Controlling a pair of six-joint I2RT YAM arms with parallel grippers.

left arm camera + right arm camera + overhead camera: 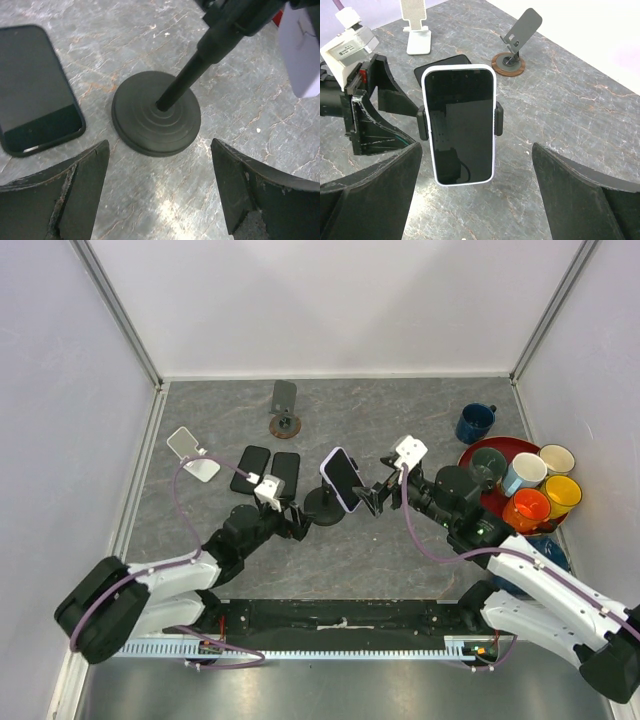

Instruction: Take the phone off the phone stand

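Your left claw and right claw both gape, clamping nothing, so tugging the phone may topple the unbraced stand.

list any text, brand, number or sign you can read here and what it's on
No text can be read.
White-cased phone with dark screen, clamped in the black stand: screen blank, no logo showing.
White box on the left arm's wrist: any print is too blurred to read.

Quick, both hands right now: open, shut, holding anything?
Left hand: open, empty, facing the stand base.
Right hand: open, empty, facing the phone, which sits clamped in its holder.
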